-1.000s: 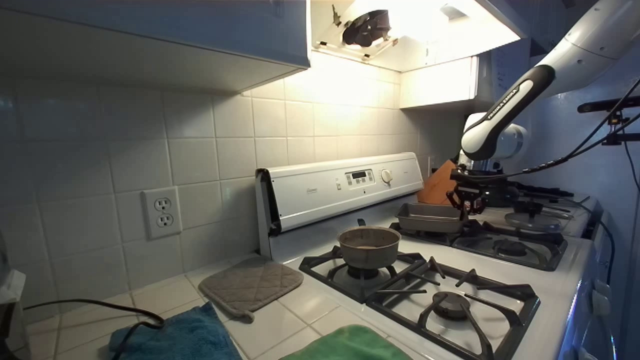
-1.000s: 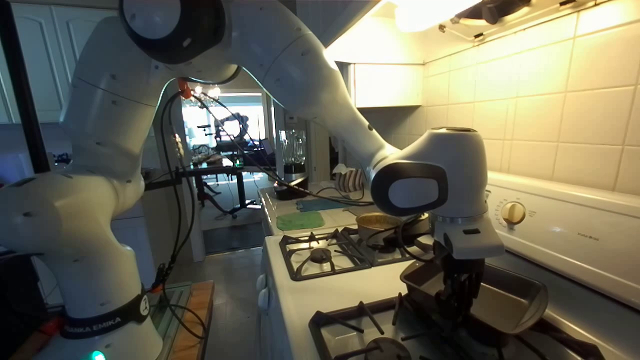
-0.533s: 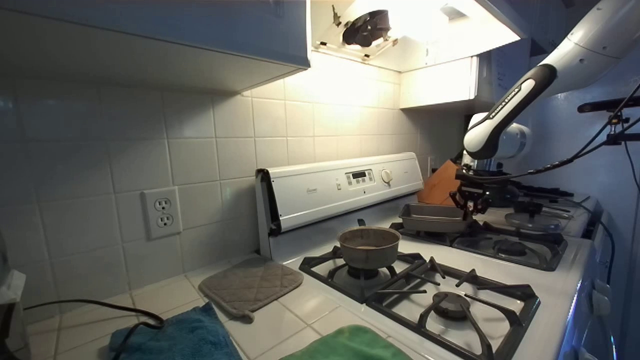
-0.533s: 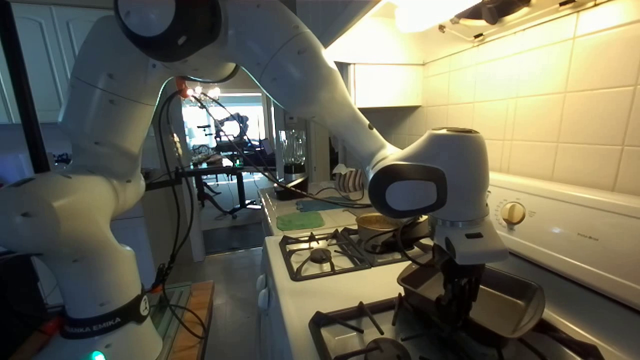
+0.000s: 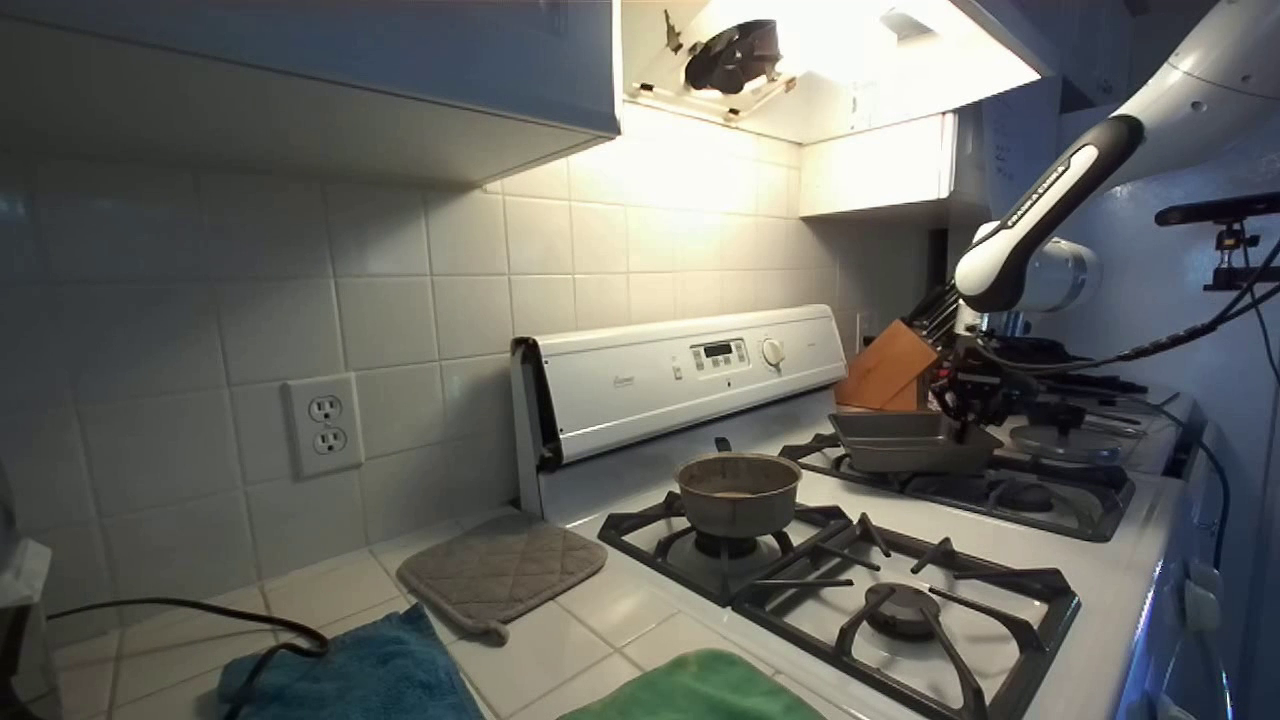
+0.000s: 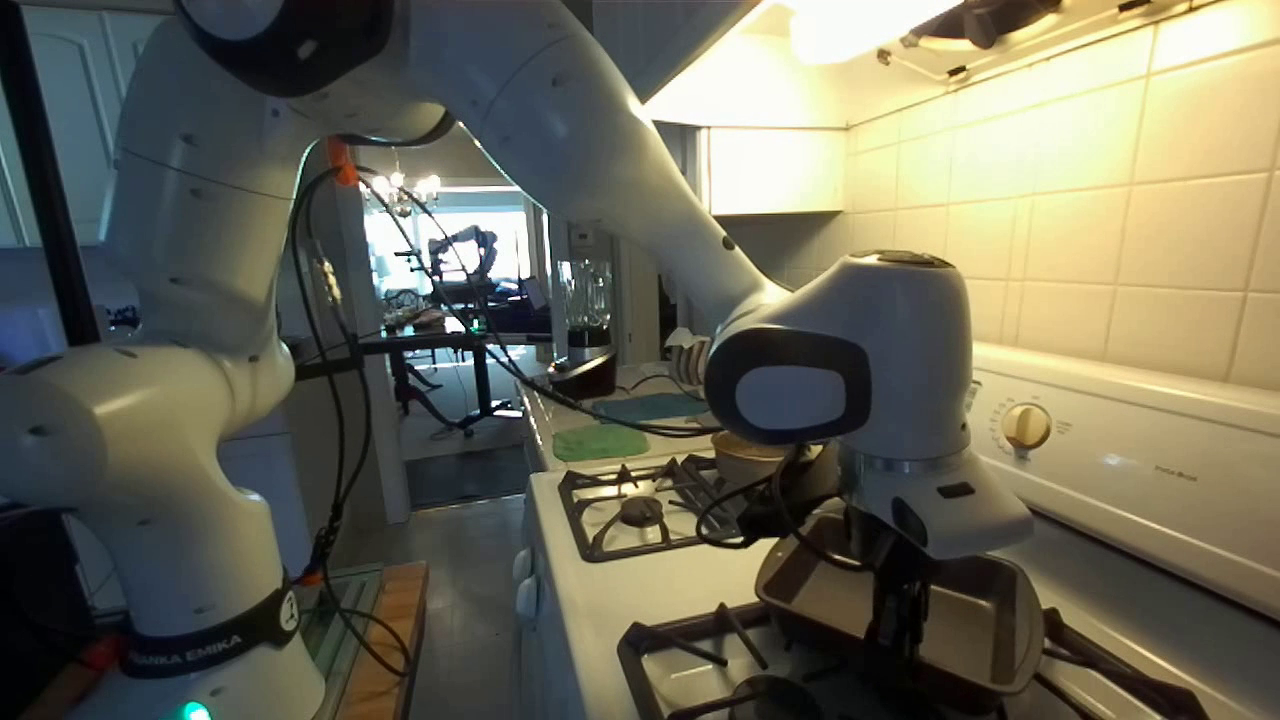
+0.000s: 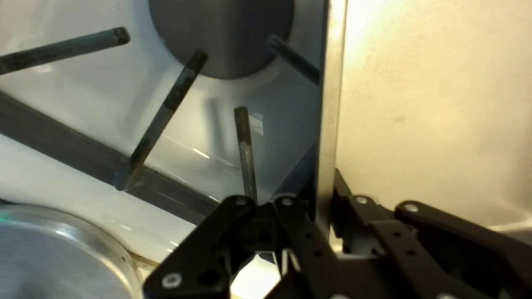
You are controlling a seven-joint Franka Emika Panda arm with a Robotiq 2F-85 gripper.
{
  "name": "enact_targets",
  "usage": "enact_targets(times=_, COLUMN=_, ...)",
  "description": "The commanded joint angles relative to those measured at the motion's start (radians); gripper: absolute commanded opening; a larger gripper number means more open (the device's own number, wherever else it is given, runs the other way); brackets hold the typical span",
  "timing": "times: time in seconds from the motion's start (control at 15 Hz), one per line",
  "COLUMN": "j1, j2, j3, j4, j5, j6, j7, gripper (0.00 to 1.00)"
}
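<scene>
A grey rectangular baking pan (image 5: 890, 442) is at the far burners of the stove in exterior view 1, the near burners in exterior view 2. My gripper (image 6: 899, 640) points down at the pan's near long side, shut on its wall. In the wrist view the pan's rim (image 7: 332, 104) runs between the fingers of the gripper (image 7: 326, 187), one inside the pan and one outside. The bare pan floor (image 7: 432, 104) shows on the right. Black grate bars (image 7: 174, 93) lie under and beside the pan. Whether the pan's base touches them I cannot tell.
A saucepan (image 5: 738, 500) stands on the rear burner at the other end of the stove. A knife block (image 5: 888, 368) and a glass lid (image 5: 1068, 442) are beyond the pan. A pot holder (image 5: 503, 570) and blue towel (image 5: 370, 670) lie on the counter. The control panel (image 6: 1130, 450) rises behind.
The gripper and the pan have moved together, away from the control panel and toward the stove's front. More of the knife block shows now. The grip has stayed shut.
</scene>
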Motion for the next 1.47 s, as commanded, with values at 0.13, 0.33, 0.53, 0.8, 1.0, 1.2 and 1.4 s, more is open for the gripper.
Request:
enact_targets(times=0.13, j1=-0.036, j2=-0.078, j3=0.006, j4=-0.104, j5=0.005, j6=-0.002, j7=-0.251, gripper=0.02)
enact_targets(times=0.33, j1=-0.053, j2=-0.105, j3=0.006, j4=-0.134, j5=-0.006, j6=-0.008, j7=-0.363, gripper=0.02)
enact_targets(times=0.53, j1=-0.063, j2=-0.125, j3=-0.001, j4=-0.162, j5=-0.027, j6=-0.004, j7=-0.46, gripper=0.02)
enact_targets(times=0.8, j1=-0.078, j2=-0.135, j3=-0.005, j4=-0.176, j5=-0.044, j6=-0.008, j7=-0.573, gripper=0.02)
enact_targets(times=1.0, j1=-0.09, j2=-0.139, j3=-0.006, j4=-0.177, j5=-0.053, j6=-0.015, j7=-0.652, gripper=0.02)
enact_targets(times=1.2, j1=-0.1, j2=-0.134, j3=-0.009, j4=-0.171, j5=-0.069, j6=-0.016, j7=-0.71, gripper=0.02)
enact_targets(times=1.4, j1=-0.104, j2=-0.126, j3=-0.013, j4=-0.167, j5=-0.089, j6=-0.009, j7=-0.742, gripper=0.02)
